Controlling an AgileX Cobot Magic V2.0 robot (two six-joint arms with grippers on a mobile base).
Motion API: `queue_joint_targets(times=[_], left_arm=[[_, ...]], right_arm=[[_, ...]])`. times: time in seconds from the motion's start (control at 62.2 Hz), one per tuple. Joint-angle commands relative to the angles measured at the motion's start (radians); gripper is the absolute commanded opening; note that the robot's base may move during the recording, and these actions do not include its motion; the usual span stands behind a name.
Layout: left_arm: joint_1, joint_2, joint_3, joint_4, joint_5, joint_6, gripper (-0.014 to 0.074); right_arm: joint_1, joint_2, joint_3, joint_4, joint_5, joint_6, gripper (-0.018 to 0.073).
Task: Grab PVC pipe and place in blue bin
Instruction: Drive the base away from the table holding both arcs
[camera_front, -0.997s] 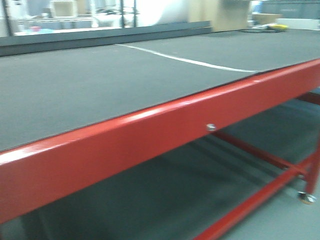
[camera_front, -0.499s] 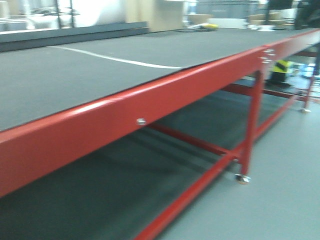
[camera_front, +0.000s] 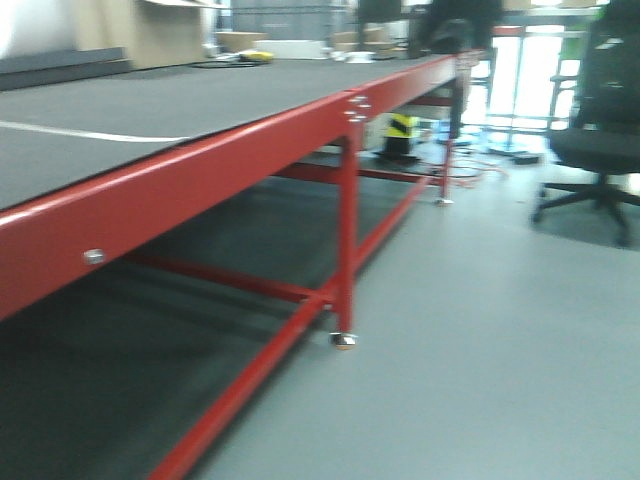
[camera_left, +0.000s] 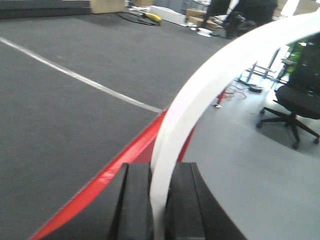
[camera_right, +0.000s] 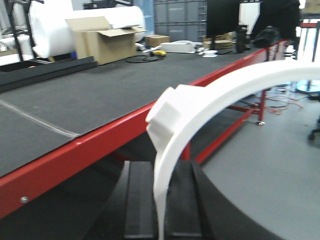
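Views had swung right along the red table as I drove on, left pincer closed tight on the white PVC pipe, right pincer clamping a similar arc, blue bin nowhere visible yet.

Two PVC pipes, two grippers — one red table, one office chair.

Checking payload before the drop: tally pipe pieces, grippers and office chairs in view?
PVC pipe arcs: 2, one clamped in each gripper
Grippers: 2, left gripper and right gripper
Office chair: 1
Total: 5
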Motion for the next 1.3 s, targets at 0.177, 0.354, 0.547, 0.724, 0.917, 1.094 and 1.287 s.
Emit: queue_joint_targets(times=[0.177,0.354,0.547,0.724,0.917,1.094,1.287], left_arm=[[0.003,-0.004,-0.004,-0.003,-0.028,-0.005,-0.0111],[0.003,-0.004,-0.004,-0.003,-0.028,-0.005,-0.0111],[0.003,-0.004,-0.004,-0.003,-0.028,-0.005,-0.0111],[0.003,-0.004,-0.004,-0.003,-0.028,-0.005,-0.0111],[0.003,-0.004,-0.004,-0.003,-0.028,-0.005,-0.0111],[0.003,-0.004,-0.004,-0.003,-0.028,-0.005,-0.0111],[0.003,-0.004,-0.004,-0.003,-0.028,-0.005,-0.0111]], right_arm=[[-0.001,-0.006,0.001,-0.011,-0.025,-0.006,-0.0168],[-0.001,-0.006,0.001,-0.011,-0.025,-0.006,-0.0168],[-0.001,-0.006,0.001,-0.011,-0.025,-0.006,-0.0168],[-0.001,-0.006,0.001,-0.011,-0.025,-0.006,-0.0168],[-0.001,-0.006,0.001,-0.011,-0.025,-0.006,-0.0168],[-0.001,-0.006,0.001,-0.011,-0.025,-0.006,-0.0168],[-0.001,-0.006,0.001,-0.011,-0.025,-0.006,-0.0168]])
